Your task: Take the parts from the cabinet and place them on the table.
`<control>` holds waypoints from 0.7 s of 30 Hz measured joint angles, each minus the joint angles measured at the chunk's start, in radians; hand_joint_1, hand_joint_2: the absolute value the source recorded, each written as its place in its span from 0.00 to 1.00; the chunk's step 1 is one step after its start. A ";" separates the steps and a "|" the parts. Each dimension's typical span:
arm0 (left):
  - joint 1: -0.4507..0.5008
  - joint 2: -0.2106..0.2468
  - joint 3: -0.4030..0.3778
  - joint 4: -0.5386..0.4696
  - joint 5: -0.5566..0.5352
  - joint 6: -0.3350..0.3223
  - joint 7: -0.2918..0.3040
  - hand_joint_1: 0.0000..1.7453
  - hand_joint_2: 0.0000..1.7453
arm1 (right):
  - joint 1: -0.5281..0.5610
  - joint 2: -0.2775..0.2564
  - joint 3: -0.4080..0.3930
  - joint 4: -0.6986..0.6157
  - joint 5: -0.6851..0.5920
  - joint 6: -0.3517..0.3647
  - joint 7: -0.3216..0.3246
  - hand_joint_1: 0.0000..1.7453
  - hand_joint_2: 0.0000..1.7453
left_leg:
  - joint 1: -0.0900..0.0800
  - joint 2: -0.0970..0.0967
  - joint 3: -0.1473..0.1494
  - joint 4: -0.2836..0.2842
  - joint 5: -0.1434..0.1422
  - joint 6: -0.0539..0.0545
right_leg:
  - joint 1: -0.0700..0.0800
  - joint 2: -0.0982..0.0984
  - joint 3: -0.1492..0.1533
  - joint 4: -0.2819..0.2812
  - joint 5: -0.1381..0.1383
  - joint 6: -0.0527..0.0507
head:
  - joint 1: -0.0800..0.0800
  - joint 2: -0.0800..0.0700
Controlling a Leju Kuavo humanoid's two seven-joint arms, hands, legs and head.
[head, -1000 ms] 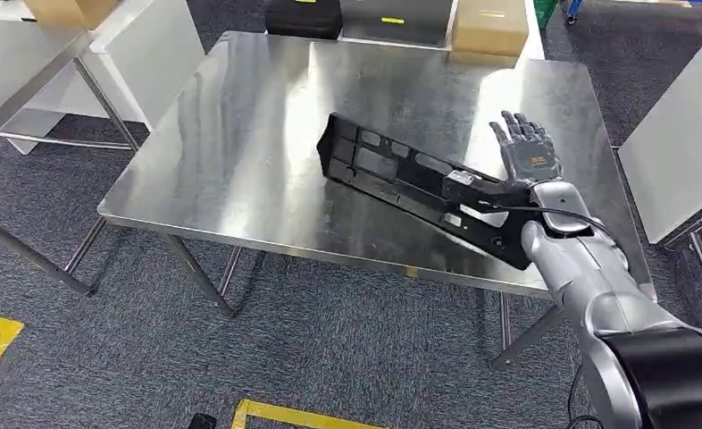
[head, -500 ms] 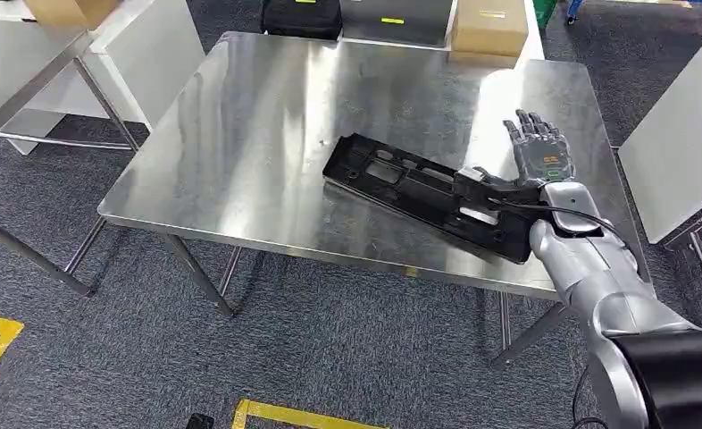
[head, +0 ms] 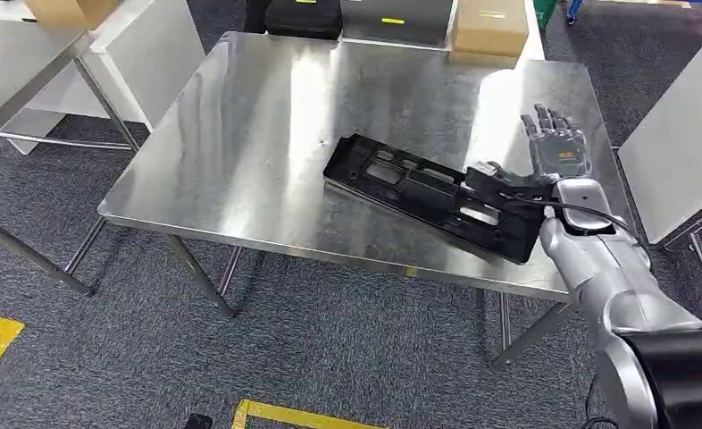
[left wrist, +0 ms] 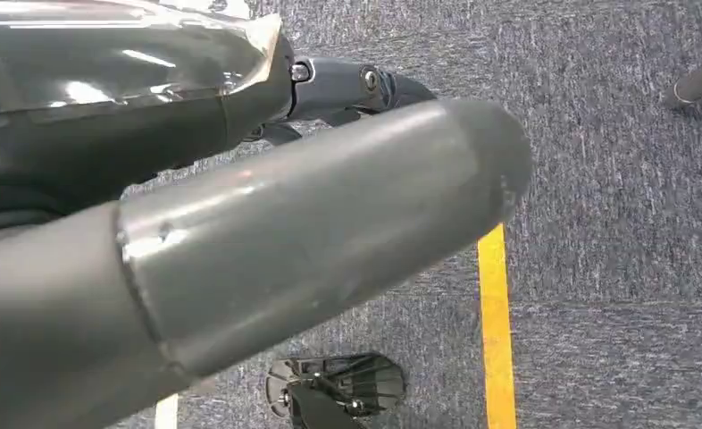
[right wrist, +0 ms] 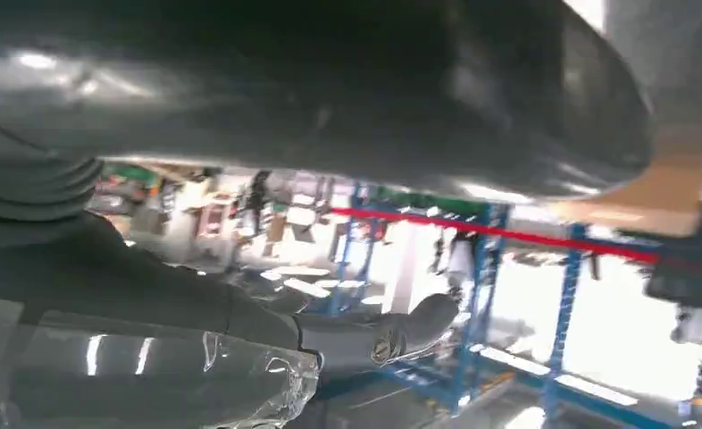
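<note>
Black part [head: 428, 195]: long, flat, open-framed plastic panel, lying flat on the steel table [head: 267, 116], centre-right of the head view, running diagonally from mid-frame down toward the table's near right edge.

Judged stiff and light for its length, ribbed with cut-outs; a long lever, so a grip at one end would let it swing. The frame rails or cut-out edges near the middle look like the best hold. The glossy table may let it slide.

Right hand [head: 557, 147]: at the right of the frame, fingers spread and upright, holding nothing; its thumb looks close to the part's near end, contact unclear.

Left hand: state cannot be told.
</note>
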 joint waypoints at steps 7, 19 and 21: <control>0.003 -0.008 0.019 0.000 0.010 0.000 0.010 0.00 0.00 | -0.013 -0.091 -0.023 -0.012 0.003 -0.067 0.011 0.00 0.00 | -0.002 0.000 0.001 0.000 -0.001 0.001 | -0.001 -0.001 0.000 0.000 0.000 0.000 | -0.001 0.000; -0.006 -0.025 0.059 0.000 0.039 0.005 0.012 0.00 0.00 | 0.061 -0.233 -0.111 -0.075 -0.062 -0.161 -0.055 0.00 0.00 | -0.003 0.001 0.000 0.000 -0.004 0.007 | -0.003 0.000 0.001 0.000 -0.001 0.001 | 0.000 0.000; -0.006 -0.026 0.062 0.000 0.039 0.005 0.012 0.00 0.00 | 0.064 -0.237 -0.117 -0.079 -0.062 -0.161 -0.055 0.00 0.00 | -0.003 0.001 0.000 0.000 -0.003 0.008 | -0.003 0.000 0.001 0.000 -0.001 0.001 | 0.000 0.000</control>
